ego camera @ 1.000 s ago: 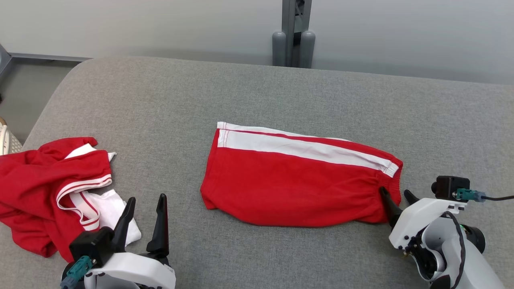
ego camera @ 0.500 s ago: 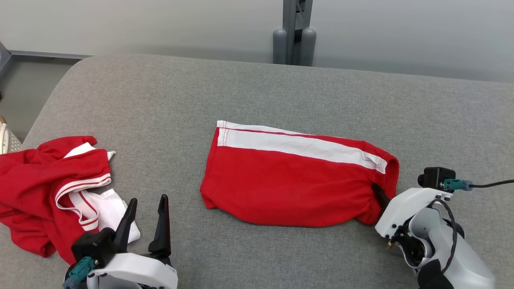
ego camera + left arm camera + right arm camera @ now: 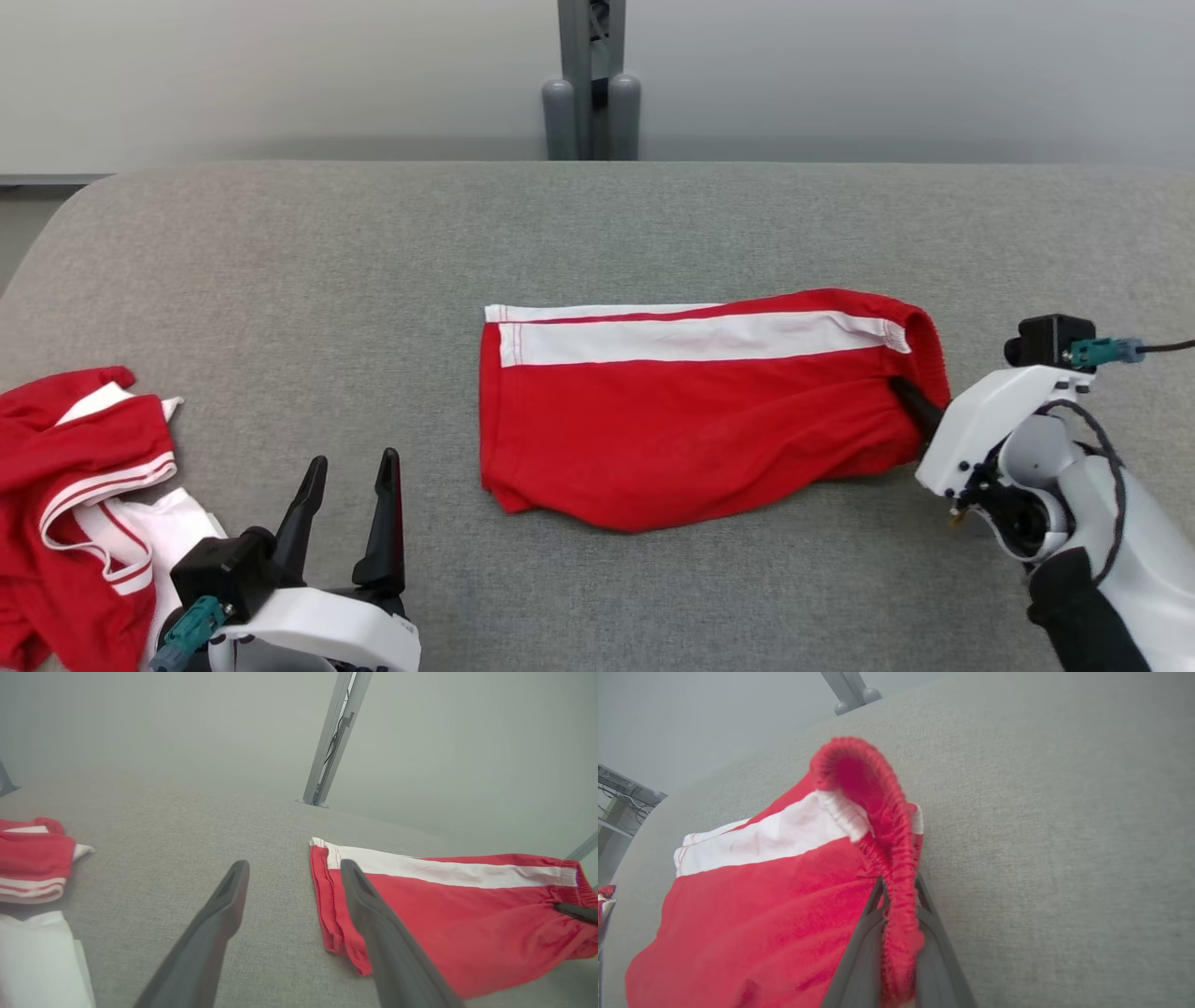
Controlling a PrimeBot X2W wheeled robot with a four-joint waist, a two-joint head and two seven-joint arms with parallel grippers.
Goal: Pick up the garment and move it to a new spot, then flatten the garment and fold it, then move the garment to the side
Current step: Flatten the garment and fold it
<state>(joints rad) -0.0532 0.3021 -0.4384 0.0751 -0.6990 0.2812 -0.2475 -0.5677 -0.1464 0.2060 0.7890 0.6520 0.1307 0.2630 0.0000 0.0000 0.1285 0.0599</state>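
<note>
Dealing with a garment point(image 3: 691, 420), red shorts by the look of them, lying folded flat on the grey surface point(image 3: 653, 233) just in front of the post point(image 3: 591, 84) and reaching out to the post's right. Judging it soft, light and limp: sagging from any single hold, bunching under a drag, nothing fragile about it. Judging the gathered waistband point(image 3: 882, 826) the firmest place to take hold, being thick and elastic, with the stitched hem end point(image 3: 490, 411) as a second hold for keeping the cloth taut. Running its long axis crosswise in front of the post, hem end pointing left, waistband end pointing right, white stripe point(image 3: 691, 338) lying along the edge nearest the post. Arching up off the surface in a loop at the waistband end. Pinching that waistband with the right end effector point(image 3: 907, 392), fingers pressed together on the elastic, well to the right of the post. Hovering with the left end effector point(image 3: 354, 459) to the left of the post and much nearer the robot, fingers spread, gripping nothing, apart from the hem end. Leaving a crumpled red and white heap point(image 3: 75, 467) lying further left of the post again, touching neither end effector.
</note>
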